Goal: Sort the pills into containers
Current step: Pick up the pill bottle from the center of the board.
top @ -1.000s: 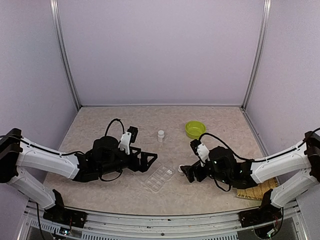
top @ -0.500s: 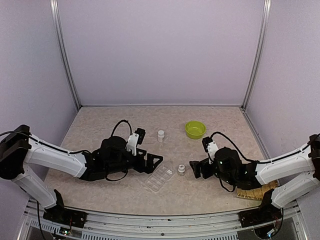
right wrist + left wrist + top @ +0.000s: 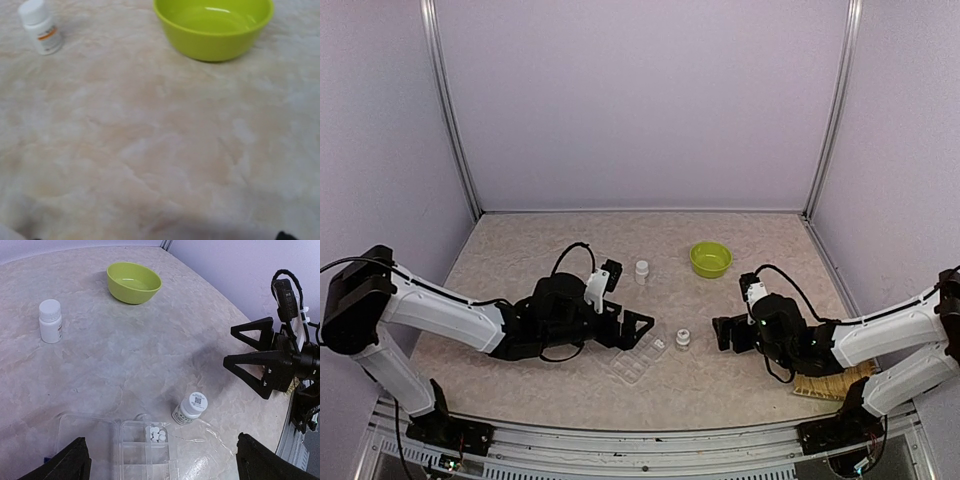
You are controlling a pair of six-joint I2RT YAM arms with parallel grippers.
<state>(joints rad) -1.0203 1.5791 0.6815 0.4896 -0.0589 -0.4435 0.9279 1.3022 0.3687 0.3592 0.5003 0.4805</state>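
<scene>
Left gripper (image 3: pixel 638 330) sits low at centre of top view. Jaws spread wide, nothing betw. them. In left wrist cam my two black fingertips (image 3: pixel 75 462) show at the bottom corners, w/ the flat clear plastic pill box (image 3: pixel 131 452) at bottom centre betw. them. Can't tell if the tips touch the tabletop.

A cluster of small round white pills (image 3: pixel 156 434) lies in the compartment at the box's upper end in that frame. A flat clear panel (image 3: pixel 85 440) adjoins the box on its left, looks like the lid laid open.

A small white bottle w/ printed cap (image 3: pixel 191 409) stands just right of the box's upper end, near but apart. A 2nd white capped bottle (image 3: pixel 51 321) stands upright at upper left. A lime-green round bowl (image 3: pixel 134 282) is at top centre, well apart from the box.

Right gripper (image 3: pixel 716 335) is right of centre in top view. Jaws also apart, holding nothing, facing the printed-cap bottle w/ a gap betw.

Right wrist cam gives mostly marbled beige tabletop (image 3: pixel 150 150), bowl at upper right, 2nd bottle at upper left. My own fingers barely peek in at the bottom edge there. A woven tan mat (image 3: pixel 830 382) lies at lower right of top view, partly under my right arm.
</scene>
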